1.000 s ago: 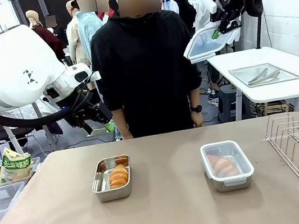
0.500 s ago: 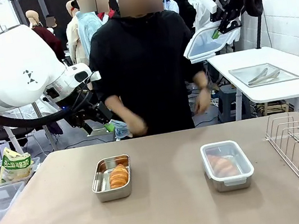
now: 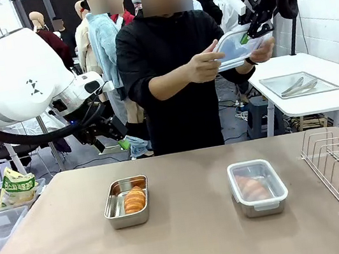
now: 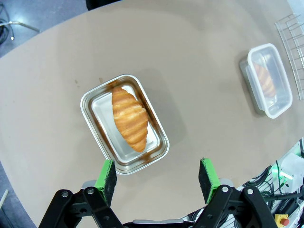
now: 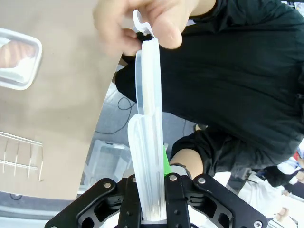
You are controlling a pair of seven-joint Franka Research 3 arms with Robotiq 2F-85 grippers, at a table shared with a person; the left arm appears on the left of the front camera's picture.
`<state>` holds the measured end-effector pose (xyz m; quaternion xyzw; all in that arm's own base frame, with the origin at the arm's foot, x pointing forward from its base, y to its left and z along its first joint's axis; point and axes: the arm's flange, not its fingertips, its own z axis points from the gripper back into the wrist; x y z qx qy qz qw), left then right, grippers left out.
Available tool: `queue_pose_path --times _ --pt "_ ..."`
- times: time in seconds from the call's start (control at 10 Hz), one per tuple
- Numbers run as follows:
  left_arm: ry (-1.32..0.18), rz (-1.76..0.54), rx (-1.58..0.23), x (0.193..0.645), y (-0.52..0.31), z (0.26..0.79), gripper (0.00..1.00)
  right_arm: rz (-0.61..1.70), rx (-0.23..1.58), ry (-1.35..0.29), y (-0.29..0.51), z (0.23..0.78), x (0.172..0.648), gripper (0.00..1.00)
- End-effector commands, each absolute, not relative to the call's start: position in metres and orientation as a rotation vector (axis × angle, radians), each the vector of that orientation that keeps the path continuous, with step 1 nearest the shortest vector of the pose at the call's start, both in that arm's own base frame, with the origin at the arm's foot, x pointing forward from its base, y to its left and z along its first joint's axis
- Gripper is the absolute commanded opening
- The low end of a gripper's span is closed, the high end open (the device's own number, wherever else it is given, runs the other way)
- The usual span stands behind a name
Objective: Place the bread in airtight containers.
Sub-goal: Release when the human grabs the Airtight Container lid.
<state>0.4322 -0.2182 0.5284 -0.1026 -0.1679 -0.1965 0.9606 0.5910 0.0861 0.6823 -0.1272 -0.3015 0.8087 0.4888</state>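
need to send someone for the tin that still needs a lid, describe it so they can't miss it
On the tan table sit two small steel tins. Take the left tin, nearer the snack bag. Its croissant lies uncovered, while the right tin already wears a clear lid.

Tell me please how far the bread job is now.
Done: the right steel tin holds a golden croissant under its clear snap lid. In hand: the right gripper, jaws shut, holds the second clear plastic lid, and the person's hands grasp it. Left: the open left steel tin with its croissant needs that lid.
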Motion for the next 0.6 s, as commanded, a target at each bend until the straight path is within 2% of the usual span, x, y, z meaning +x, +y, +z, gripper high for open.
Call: queue_pose_path --times 0.0,0.5 --pt "-0.342 -0.392 -0.199 0.4311 -0.2167 0.5287 0.90 1.953 -0.309 -0.734 0.0860 0.6827 0.5902 0.00" --pt "-0.342 -0.392 -0.199 0.4311 -0.2167 0.5287 0.90 1.953 -0.309 -0.734 0.0860 0.6827 0.5902 0.00"
